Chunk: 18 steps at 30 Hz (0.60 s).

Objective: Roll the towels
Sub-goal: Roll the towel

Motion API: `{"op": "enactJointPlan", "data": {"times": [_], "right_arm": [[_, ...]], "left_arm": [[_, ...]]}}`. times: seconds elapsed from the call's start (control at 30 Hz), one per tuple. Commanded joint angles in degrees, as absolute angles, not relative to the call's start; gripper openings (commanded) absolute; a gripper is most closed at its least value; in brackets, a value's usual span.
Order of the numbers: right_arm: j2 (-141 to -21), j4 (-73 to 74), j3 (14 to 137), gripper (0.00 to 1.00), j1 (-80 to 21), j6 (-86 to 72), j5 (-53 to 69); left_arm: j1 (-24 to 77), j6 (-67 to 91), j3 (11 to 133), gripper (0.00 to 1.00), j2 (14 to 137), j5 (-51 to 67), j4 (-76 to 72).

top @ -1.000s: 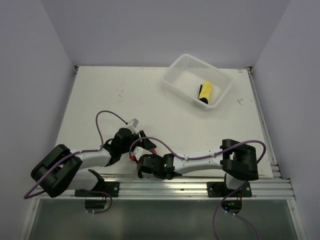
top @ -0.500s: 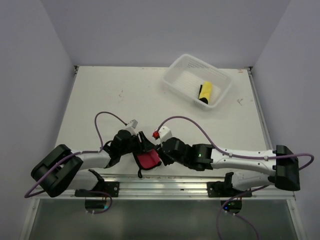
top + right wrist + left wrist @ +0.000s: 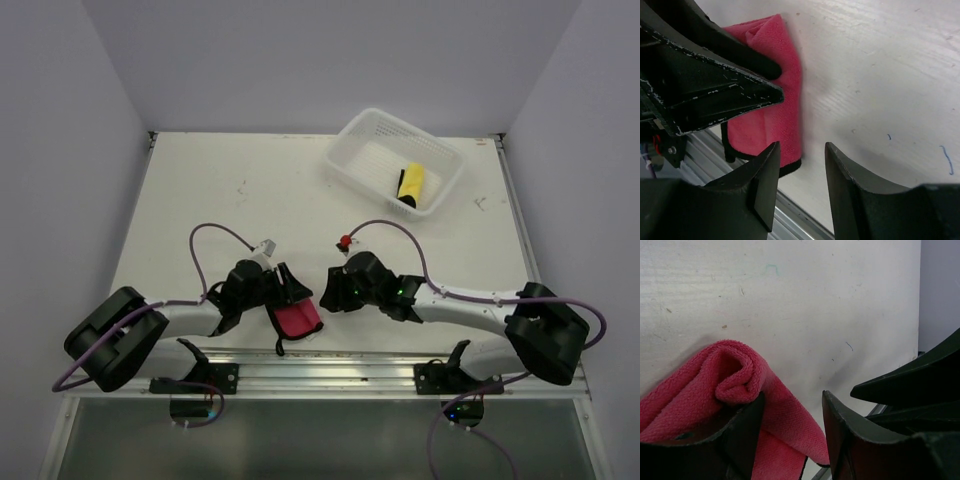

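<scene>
Left hand (image 3: 291,299) sits low at the near edge, fingers half spread, one resting on the red towel (image 3: 298,322). The towel is loosely folded, one end curled over, and lies on the counter (image 3: 220,190). Right hand (image 3: 330,293) is just beside it, spread, pinching nothing. Far right, a white basket (image 3: 352,150) holds a yellow rolled towel (image 3: 411,184).

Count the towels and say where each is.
2. The red towel lies at the near edge by the left fingers; the yellow towel sits rolled in the white basket. More could be hidden.
</scene>
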<state>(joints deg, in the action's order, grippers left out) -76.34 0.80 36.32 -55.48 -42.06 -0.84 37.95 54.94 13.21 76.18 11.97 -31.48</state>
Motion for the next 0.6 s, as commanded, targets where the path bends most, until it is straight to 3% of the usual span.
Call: {"op": "enactJointPlan", "data": {"times": [0.0,0.57], "right_arm": [[-78.4,-8.3,35.2,0.45,-55.3,-47.0,5.7],[-87.7,-16.0,32.9,0.41,-56.6,-49.6,9.8]], "left_arm": [[38.3,52.6,10.5,0.55,78.7,9.0,-23.7],[38.3,53.5,8.8,0.55,78.4,8.6,-25.0]]}}
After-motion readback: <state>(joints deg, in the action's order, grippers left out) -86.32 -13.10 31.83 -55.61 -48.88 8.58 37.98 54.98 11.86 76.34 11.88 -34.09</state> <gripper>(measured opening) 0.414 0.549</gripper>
